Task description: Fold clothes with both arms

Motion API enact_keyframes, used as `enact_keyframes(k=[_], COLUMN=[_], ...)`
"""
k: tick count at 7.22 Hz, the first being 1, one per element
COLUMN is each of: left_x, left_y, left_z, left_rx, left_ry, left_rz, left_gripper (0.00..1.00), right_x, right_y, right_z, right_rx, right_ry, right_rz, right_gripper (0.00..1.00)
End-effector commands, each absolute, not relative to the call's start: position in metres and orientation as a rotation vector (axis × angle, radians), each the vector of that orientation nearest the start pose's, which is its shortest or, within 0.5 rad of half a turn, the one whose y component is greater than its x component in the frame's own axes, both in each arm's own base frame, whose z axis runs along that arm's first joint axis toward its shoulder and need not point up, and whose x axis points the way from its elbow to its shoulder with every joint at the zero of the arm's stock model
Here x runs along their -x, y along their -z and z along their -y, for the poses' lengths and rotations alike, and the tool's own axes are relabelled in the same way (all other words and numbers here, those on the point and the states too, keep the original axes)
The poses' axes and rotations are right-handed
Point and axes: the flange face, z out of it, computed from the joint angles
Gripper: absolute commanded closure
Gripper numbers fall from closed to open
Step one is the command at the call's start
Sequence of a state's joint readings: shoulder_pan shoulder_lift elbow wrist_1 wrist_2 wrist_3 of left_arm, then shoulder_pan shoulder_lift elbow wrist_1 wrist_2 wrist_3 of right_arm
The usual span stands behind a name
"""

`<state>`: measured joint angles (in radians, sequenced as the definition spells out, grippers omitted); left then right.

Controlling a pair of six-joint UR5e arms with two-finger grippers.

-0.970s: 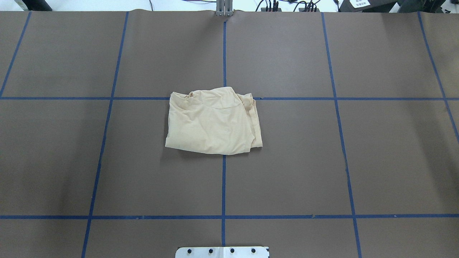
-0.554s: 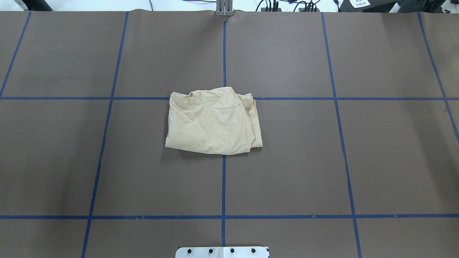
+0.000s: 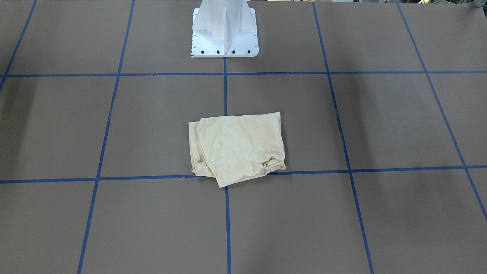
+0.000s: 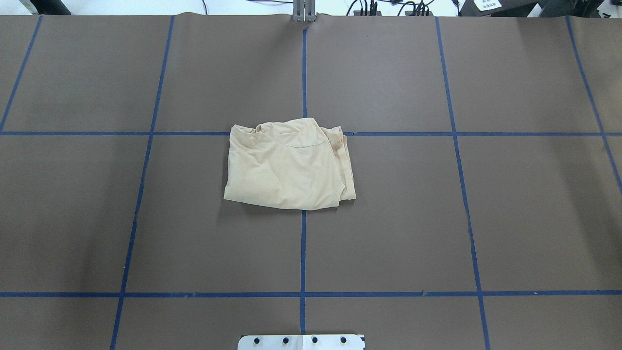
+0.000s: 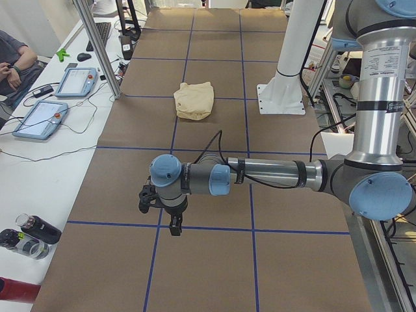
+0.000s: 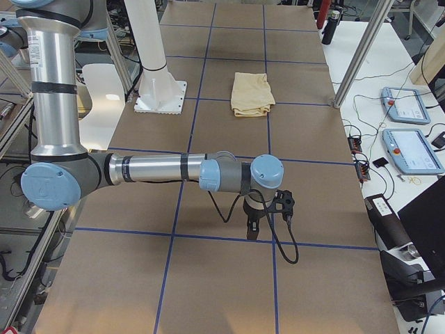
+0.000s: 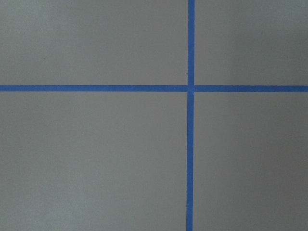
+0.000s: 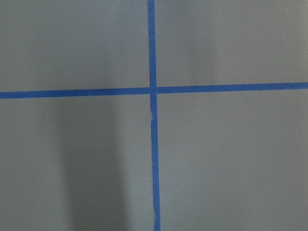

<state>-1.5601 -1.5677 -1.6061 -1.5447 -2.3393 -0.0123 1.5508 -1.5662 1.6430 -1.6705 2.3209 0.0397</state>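
The folded cream-yellow thin T-shirt (image 4: 289, 167) lay well apart from the black left gripper (image 5: 174, 229) and right gripper (image 6: 252, 229); I couldn't tell how open they were.

Overhead and front cameras are facing each other, sharing the shirt (image 4: 289, 170); wrist cameras are looking closely down at tape (image 7: 190, 144).

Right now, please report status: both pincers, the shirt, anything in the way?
Left pincer and right pincer hang over table, far from shirt; open or shut unclear. Shirt folded, lying mid-table. No obstacle near it.
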Motion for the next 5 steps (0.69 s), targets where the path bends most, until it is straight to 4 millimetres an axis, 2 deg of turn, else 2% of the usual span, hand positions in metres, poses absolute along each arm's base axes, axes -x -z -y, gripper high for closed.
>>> enact_keyframes(k=[1,5], left_x=[0.0588,0.0588], left_y=[-0.6459,-0.6495], left_z=[0.4915,0.4911], left_rx=[0.003,0.009], left_ry=[-0.001,0.001], left_rz=[-0.769,-0.768], left_gripper=[0.00,0.00], right_x=[-0.0556,-0.0551], right_y=[-0.6318,-0.6314], right_z=[0.4923,0.4923], right_rx=[0.043,0.044], right_ry=[-0.029,-0.029], right_rz=[0.749,0.755], right_gripper=[0.00,0.00])
